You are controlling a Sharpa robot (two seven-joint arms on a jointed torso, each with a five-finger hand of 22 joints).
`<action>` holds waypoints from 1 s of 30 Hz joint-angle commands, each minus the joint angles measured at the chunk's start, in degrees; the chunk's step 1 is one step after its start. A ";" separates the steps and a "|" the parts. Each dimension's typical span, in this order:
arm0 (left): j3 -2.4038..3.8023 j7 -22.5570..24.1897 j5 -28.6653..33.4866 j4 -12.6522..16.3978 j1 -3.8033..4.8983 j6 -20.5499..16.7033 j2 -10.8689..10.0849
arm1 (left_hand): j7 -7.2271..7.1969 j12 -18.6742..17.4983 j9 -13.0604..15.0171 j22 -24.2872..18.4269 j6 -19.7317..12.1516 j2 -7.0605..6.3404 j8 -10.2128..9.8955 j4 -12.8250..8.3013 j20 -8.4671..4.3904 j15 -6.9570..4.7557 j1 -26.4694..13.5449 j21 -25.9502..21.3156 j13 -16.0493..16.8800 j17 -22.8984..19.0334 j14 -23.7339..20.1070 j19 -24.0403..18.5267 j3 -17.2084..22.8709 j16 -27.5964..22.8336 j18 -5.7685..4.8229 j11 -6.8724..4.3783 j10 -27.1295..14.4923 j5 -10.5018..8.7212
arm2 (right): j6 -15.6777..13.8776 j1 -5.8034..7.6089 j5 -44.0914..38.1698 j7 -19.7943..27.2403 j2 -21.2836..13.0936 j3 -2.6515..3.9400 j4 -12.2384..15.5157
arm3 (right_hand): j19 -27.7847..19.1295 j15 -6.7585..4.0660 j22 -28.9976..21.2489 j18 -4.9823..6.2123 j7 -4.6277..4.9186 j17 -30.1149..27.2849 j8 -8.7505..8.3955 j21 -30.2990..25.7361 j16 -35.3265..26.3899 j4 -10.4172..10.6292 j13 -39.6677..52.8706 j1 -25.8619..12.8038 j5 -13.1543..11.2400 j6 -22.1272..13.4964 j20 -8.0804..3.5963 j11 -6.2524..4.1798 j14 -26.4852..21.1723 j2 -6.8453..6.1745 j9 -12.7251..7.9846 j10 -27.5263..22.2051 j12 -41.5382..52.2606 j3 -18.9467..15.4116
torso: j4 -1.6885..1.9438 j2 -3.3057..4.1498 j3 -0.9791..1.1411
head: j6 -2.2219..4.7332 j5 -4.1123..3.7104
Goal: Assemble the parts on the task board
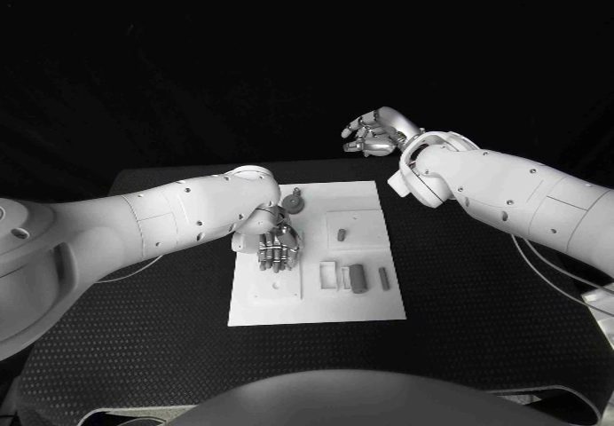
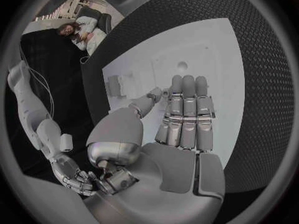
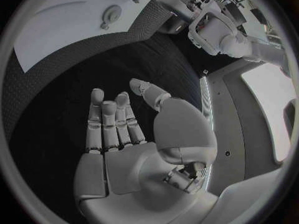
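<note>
Left hand (image 1: 272, 244): fingers (image 2: 187, 115) straight, side by side, holding a small part between thumb and index finger, pointing steeply down at the task board (image 1: 263, 306). The grey parts (image 1: 357, 277) lie on the board, on the far side of it from the fingers; long axes run toward the robot. Right hand (image 1: 376, 131): loosely curled, empty, raised beyond the board's far edge, well apart. Left hand is nearer. The counter (image 1: 153, 355) carries the board. No legible writing.

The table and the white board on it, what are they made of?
The table looks covered in a black mat, maybe rubber or foam: its surface is matte with a fine dotted texture. The task board looks like smooth white plastic, though painted metal is possible: it is flat, even and hard-edged, with shallow recesses holding grey parts. Neither can be told for sure.
</note>
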 commanded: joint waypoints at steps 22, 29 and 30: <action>0.02 1.12 -2.01 -1.00 -0.91 0.47 0.81 | -2.06 -0.06 0.19 0.22 2.54 0.45 0.01 -0.01 0.04 0.07 -0.13 0.36 0.16 0.19 0.49 0.17 0.40 -0.43 -0.46 0.24 0.30 0.09 | 0.93 -0.03 -0.03 0.73 -0.01 0.03 0.37 | -0.34 -0.11 0.99 0.70 0.44 -0.17 0.23 -0.32 0.25 -0.31 -0.19 0.54 0.14 -0.11 0.23 0.12 -0.26 0.17 -0.17 -0.42 0.36 -0.07 | 0.02 0.02 -0.01 | 0.00 -0.13; 0.03 1.37 -2.97 -1.24 -1.01 -0.04 0.85 | -2.04 -0.08 0.22 0.26 2.52 0.46 -0.03 -0.01 0.05 0.08 -0.16 0.35 0.18 0.21 0.49 0.16 0.43 -0.47 -0.47 0.26 0.29 0.08 | 0.92 -0.03 -0.03 0.75 -0.04 0.03 0.47 | -0.35 -0.11 0.99 0.71 0.44 -0.20 0.24 -0.32 0.27 -0.30 -0.22 0.53 0.14 -0.12 0.26 0.13 -0.28 0.19 -0.20 -0.43 0.38 -0.07 | 0.00 0.02 0.00 | 0.00 -0.13; 0.03 1.39 -3.03 -1.24 -1.01 -0.06 0.85 | -2.04 -0.08 0.22 0.27 2.52 0.46 -0.03 -0.01 0.05 0.08 -0.16 0.35 0.19 0.22 0.49 0.16 0.44 -0.47 -0.47 0.26 0.29 0.08 | 0.94 -0.03 -0.03 0.76 -0.03 0.03 0.50 | -0.35 -0.11 0.99 0.72 0.44 -0.20 0.25 -0.32 0.27 -0.30 -0.23 0.53 0.14 -0.12 0.26 0.13 -0.28 0.19 -0.21 -0.44 0.39 -0.08 | 0.00 0.02 0.00 | 0.00 -0.15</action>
